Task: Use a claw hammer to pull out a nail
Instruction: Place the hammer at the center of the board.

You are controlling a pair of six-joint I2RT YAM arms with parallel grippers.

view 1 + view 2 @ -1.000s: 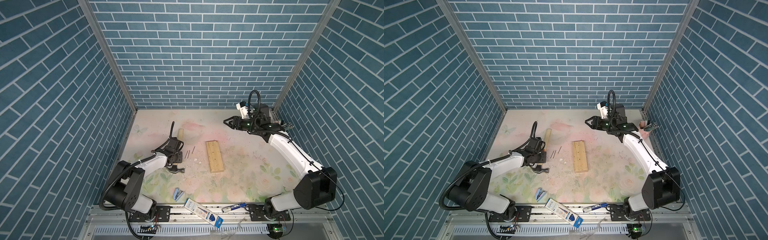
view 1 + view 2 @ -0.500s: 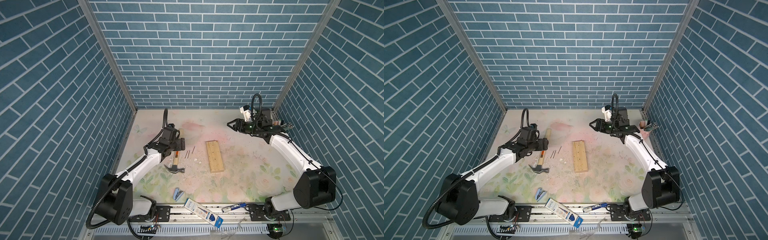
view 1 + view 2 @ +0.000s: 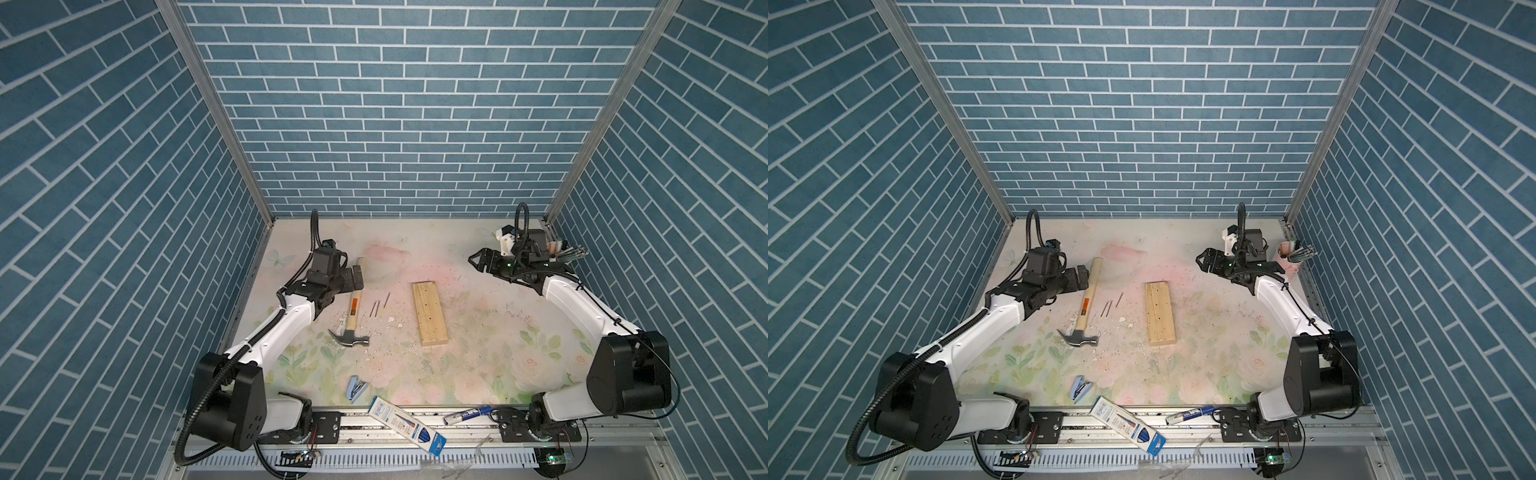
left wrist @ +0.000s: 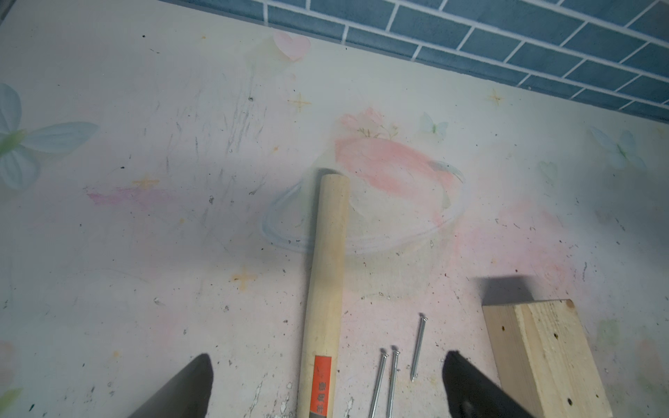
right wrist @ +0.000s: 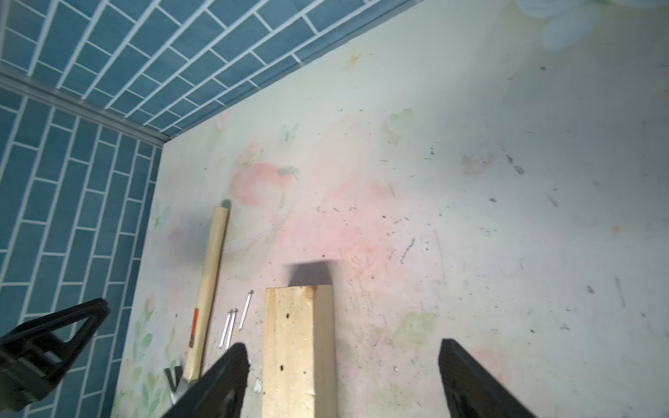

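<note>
The claw hammer (image 3: pixel 354 301) (image 3: pixel 1087 300) lies flat on the table, its grey head (image 3: pixel 350 338) toward the front and its pale handle (image 4: pixel 327 260) (image 5: pixel 211 275) pointing toward the back wall. Three loose nails (image 3: pixel 377 308) (image 3: pixel 1109 307) (image 4: pixel 392 376) (image 5: pixel 231 325) lie between it and a wooden block (image 3: pixel 430 313) (image 3: pixel 1160 313) (image 5: pixel 298 343), which shows only holes. My left gripper (image 3: pixel 355 277) (image 3: pixel 1080 277) (image 4: pixel 327 356) hangs open above the handle, holding nothing. Open and empty, my right gripper (image 3: pixel 474 262) (image 3: pixel 1202 261) (image 5: pixel 344 345) hovers at the back right, facing the block.
A pink cup of pens (image 3: pixel 557 249) (image 3: pixel 1287 253) stands in the back right corner beside the right wrist. A blue stapler (image 3: pixel 356 388), a pen box (image 3: pixel 405 428) and a marker (image 3: pixel 469 414) lie at the front edge. Wood chips litter the mat around the block.
My left gripper has opened, risen off the hammer handle and moved toward the back; the hammer stayed put. My right gripper has opened wider and drawn back toward the right corner.
</note>
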